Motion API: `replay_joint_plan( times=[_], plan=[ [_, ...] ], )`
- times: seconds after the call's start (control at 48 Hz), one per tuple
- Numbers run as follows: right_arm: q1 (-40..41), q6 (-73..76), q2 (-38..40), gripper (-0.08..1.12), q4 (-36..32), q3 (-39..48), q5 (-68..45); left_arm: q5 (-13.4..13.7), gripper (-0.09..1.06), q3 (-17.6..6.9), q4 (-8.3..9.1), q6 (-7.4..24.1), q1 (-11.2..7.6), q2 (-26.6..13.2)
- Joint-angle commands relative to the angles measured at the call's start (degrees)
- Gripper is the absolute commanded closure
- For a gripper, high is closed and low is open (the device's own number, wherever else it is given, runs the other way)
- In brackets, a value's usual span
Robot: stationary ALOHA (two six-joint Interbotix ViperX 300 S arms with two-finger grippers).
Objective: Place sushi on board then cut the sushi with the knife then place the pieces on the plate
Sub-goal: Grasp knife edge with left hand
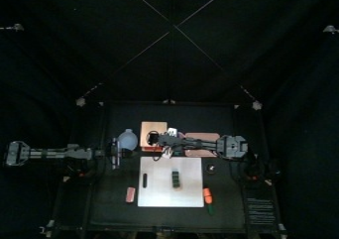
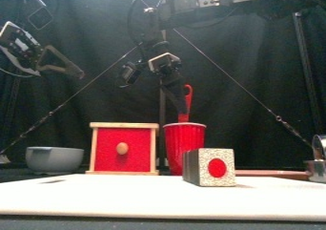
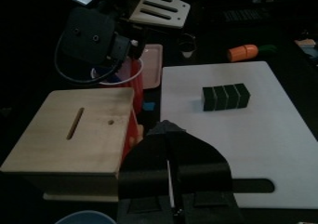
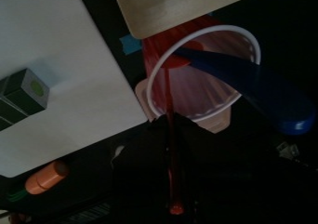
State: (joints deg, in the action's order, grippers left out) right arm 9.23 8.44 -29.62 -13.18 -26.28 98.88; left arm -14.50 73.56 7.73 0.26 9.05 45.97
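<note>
A dark green sushi roll lies on the white cutting board; its end face with a red dot shows in the front view. Behind it stands the red cup. My right gripper hangs above the cup, shut on the red knife, whose lower end is still inside it. From the right wrist, the red knife runs between the jaws, and the blue knife leans in the cup. My left gripper hovers shut and holding nothing beside the wooden box.
The wooden box with a red drawer front stands left of the cup, and a blue-grey bowl further left. An orange toy food and a pink item lie near the board's front corners. A thin pink edge shows low at the right.
</note>
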Motion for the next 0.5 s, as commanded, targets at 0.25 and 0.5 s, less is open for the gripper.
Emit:
replay_joint_plan(
  times=[0.25,0.5],
  plan=[
    [0.5,-0.3,6.3,0.74,0.1,-1.5,-0.1,-0.3,0.96,-1.1,-0.09,0.0,0.18,-0.1],
    [0.4,-0.2,13.6,0.74,-0.4,0.4,0.1,-0.3,0.96,-2.3,0.0,0.2,0.18,-0.1]
  ],
)
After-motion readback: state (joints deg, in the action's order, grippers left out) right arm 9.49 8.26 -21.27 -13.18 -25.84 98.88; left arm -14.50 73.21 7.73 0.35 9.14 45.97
